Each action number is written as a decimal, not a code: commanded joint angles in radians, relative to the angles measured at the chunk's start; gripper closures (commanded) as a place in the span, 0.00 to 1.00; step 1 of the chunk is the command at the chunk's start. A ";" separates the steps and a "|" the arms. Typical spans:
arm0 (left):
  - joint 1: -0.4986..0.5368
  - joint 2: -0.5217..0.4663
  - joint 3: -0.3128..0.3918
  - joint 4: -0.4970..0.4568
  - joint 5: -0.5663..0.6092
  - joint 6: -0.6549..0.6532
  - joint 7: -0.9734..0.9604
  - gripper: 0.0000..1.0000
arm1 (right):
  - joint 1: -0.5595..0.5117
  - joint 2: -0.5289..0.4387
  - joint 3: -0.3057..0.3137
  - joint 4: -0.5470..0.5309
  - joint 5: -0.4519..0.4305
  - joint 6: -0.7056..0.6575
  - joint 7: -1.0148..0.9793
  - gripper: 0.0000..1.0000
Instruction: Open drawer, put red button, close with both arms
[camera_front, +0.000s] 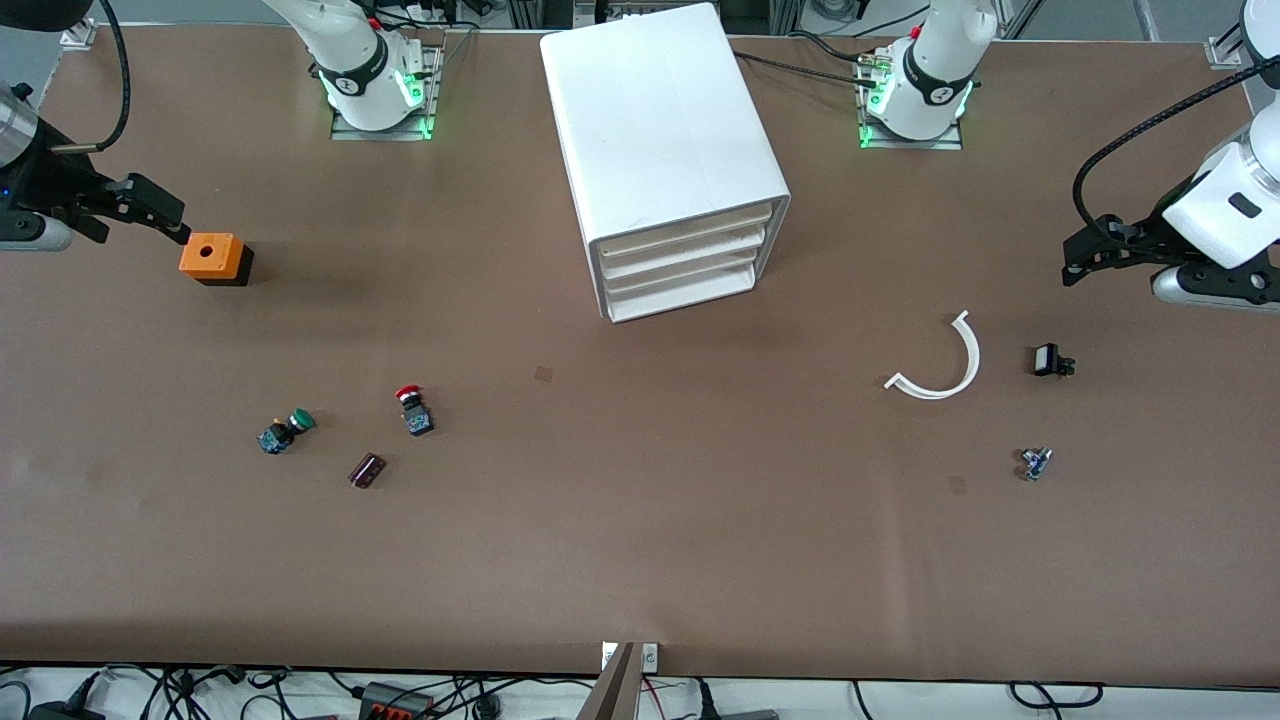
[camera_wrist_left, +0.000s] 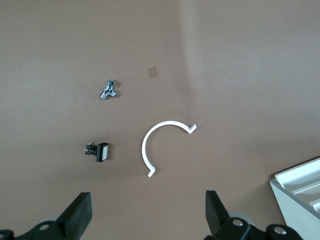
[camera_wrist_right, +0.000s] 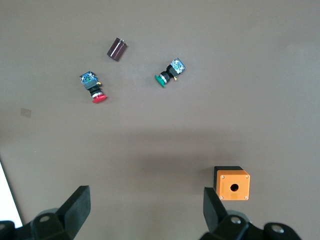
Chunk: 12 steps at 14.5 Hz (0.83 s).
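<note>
The white cabinet (camera_front: 665, 150) stands mid-table with all three drawers shut; the drawer (camera_front: 686, 231) is the uppermost one. The red button (camera_front: 411, 408) (camera_wrist_right: 93, 86) lies on the brown table, nearer the front camera than the cabinet and toward the right arm's end. My right gripper (camera_front: 160, 215) (camera_wrist_right: 147, 207) hangs open and empty over the table beside an orange box (camera_front: 214, 258). My left gripper (camera_front: 1085, 255) (camera_wrist_left: 148, 210) hangs open and empty over the left arm's end of the table, close to a white arc piece (camera_wrist_left: 160, 145).
A green-capped button (camera_front: 286, 431) (camera_wrist_right: 169, 73) and a small dark block (camera_front: 367, 470) lie close to the red button. A black-and-white switch (camera_front: 1050, 360) and a small metal part (camera_front: 1036, 463) lie by the white arc (camera_front: 943, 365). The orange box (camera_wrist_right: 232, 183) shows beside the right fingers.
</note>
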 joint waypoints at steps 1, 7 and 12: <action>0.000 0.017 -0.002 0.035 0.021 -0.027 0.006 0.00 | 0.004 -0.009 0.003 0.023 -0.014 -0.016 -0.013 0.00; 0.001 0.017 -0.001 0.035 0.008 -0.070 0.002 0.00 | 0.004 -0.006 0.002 0.023 -0.016 -0.016 -0.013 0.00; 0.000 0.017 -0.001 0.035 -0.100 -0.163 0.009 0.00 | -0.001 0.020 -0.001 0.032 -0.008 -0.001 -0.008 0.00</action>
